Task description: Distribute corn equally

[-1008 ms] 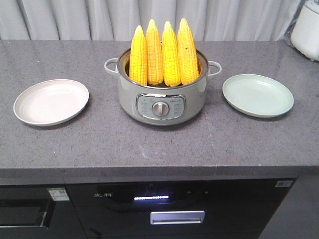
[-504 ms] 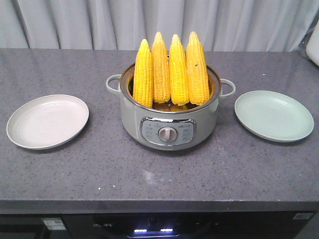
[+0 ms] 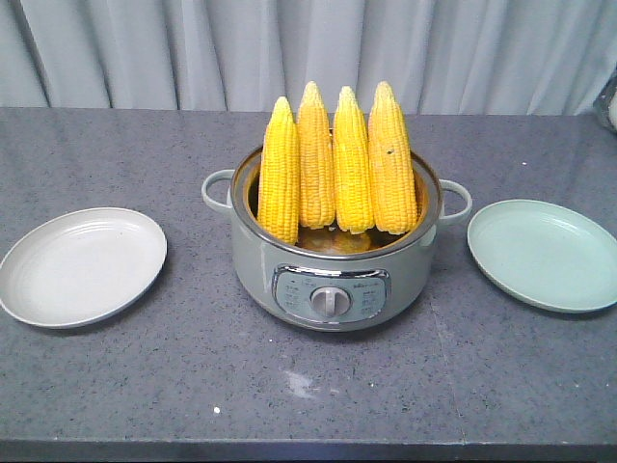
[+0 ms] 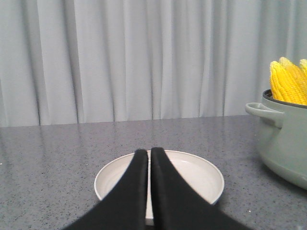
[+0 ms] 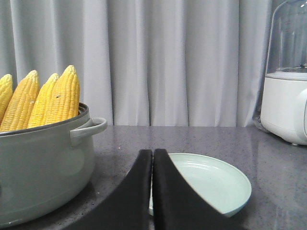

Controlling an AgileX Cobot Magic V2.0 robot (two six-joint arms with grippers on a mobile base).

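Note:
Several cobs of yellow corn point(image 3: 335, 164) stand upright in a grey-green electric pot point(image 3: 333, 270) at the middle of the counter. An empty beige plate point(image 3: 82, 265) lies to its left and an empty pale green plate point(image 3: 545, 253) to its right. No gripper shows in the front view. In the left wrist view my left gripper point(image 4: 149, 152) is shut and empty, in front of the beige plate point(image 4: 201, 175), with the corn point(image 4: 288, 82) at the right edge. In the right wrist view my right gripper point(image 5: 152, 153) is shut and empty, before the green plate point(image 5: 216, 182), the corn point(image 5: 48, 98) to its left.
The grey speckled counter point(image 3: 145, 376) runs to a front edge near the bottom of the front view. A grey curtain point(image 3: 193, 48) hangs behind. A white appliance with a clear jug point(image 5: 287, 96) stands at the far right.
The front view has closed in on the counter: pot and plates look larger and sit lower, and the oven front below has left the frame. Corn and plates keep their places.

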